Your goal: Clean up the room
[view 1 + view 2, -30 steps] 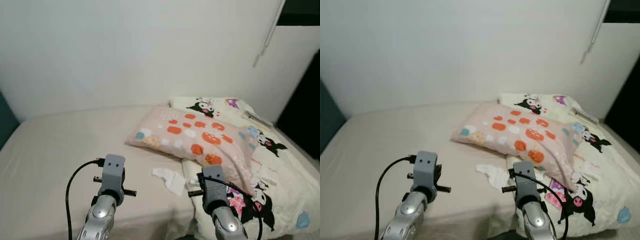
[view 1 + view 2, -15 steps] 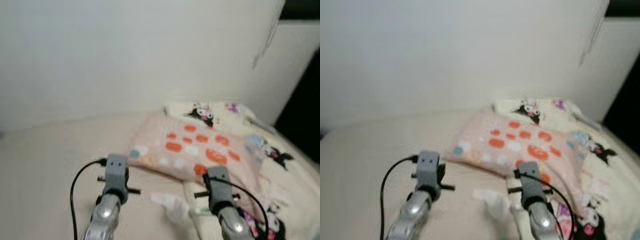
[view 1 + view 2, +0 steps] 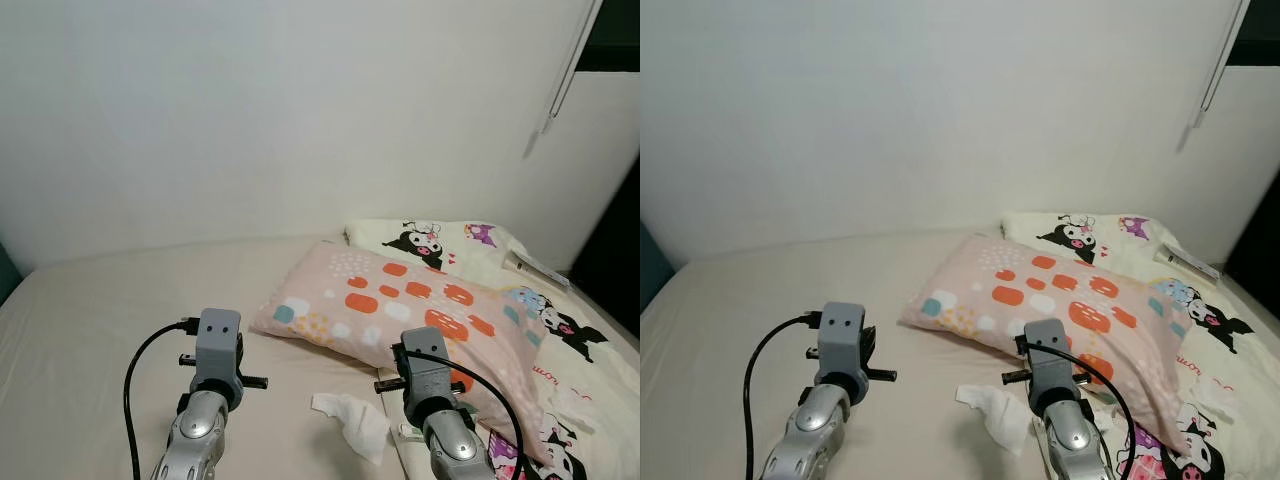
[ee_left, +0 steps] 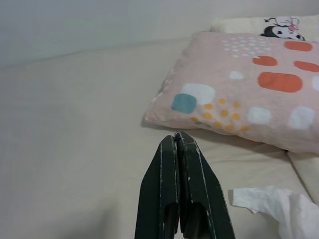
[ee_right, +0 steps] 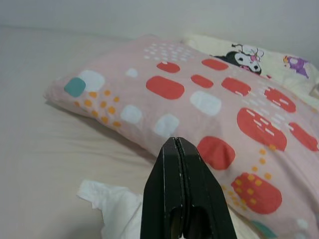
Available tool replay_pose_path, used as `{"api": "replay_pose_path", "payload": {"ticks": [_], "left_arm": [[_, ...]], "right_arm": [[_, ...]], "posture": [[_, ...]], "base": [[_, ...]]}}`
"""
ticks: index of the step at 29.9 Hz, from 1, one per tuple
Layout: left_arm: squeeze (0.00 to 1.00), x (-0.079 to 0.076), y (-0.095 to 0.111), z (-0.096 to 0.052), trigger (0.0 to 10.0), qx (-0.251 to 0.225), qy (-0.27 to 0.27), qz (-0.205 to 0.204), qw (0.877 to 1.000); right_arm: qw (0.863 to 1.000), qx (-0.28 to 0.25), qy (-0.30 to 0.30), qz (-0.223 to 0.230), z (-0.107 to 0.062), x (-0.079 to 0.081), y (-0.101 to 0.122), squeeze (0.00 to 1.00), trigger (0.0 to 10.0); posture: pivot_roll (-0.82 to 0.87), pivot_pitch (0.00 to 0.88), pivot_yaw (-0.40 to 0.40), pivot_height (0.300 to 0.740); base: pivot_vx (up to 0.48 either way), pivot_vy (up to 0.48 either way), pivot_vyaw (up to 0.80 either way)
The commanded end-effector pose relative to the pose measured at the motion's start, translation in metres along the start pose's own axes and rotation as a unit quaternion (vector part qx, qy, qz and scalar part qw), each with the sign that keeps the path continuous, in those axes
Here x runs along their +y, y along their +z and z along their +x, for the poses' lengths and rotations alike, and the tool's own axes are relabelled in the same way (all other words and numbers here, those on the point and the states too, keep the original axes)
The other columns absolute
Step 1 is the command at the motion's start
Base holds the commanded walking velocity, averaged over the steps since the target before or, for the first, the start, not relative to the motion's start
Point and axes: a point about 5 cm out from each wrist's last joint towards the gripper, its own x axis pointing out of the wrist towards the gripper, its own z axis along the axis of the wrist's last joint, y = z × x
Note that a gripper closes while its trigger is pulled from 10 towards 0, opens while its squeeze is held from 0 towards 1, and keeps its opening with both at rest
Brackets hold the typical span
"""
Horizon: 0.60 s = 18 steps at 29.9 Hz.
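Both my grippers, left (image 4: 177,137) and right (image 5: 175,142), clenched empty over bed (image 3: 90,310); tissue (image 3: 352,422) beside pillow (image 3: 400,305).

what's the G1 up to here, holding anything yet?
Nothing held. The robot faces a bed with both arms raised over it: left gripper and right gripper are shut and empty. A crumpled white tissue lies on the sheet between the arms, just in front of the pink patterned pillow. A cartoon-print blanket lies at the right.
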Motion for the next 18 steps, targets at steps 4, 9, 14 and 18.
{"api": "replay_pose_path", "payload": {"ticks": [4, 9, 14, 18], "left_arm": [[0.0, 0.0, -0.005, 0.0, 10.0, 0.016, -0.012, 0.016, 1.0], [0.0, -0.0016, -0.0062, 0.0005, 10.0, 0.021, -0.02, 0.024, 0.999], [0.0, 0.0013, -0.0094, 0.0001, 10.0, 0.029, -0.01, 0.033, 0.999], [0.0, 0.0021, -0.0104, -0.0004, 10.0, 0.033, -0.009, 0.035, 0.999]], "right_arm": [[0.999, 0.032, 0.007, 0.034, -0.0016, 0.0045, -0.0094, 0.0, 10.0], [0.998, 0.039, 0.004, 0.045, -0.0025, 0.0054, -0.0112, 0.0, 10.0], [0.998, 0.038, 0.009, 0.044, -0.0034, 0.0067, -0.0114, 0.0, 10.0], [0.998, 0.039, 0.011, 0.044, -0.0039, 0.007, -0.0117, 0.0, 10.0]], "posture": [[0.0, 0.036, -0.025, 0.74], [0.0, 0.034, -0.024, 0.74], [-0.01, 0.033, -0.019, 0.74], [0.0, 0.034, -0.018, 0.74]], "base": [[0.0, 0.0, 0.0], [0.0, 0.0, 0.0], [0.0, 0.0, 0.0], [0.0, 0.0, 0.0]]}}
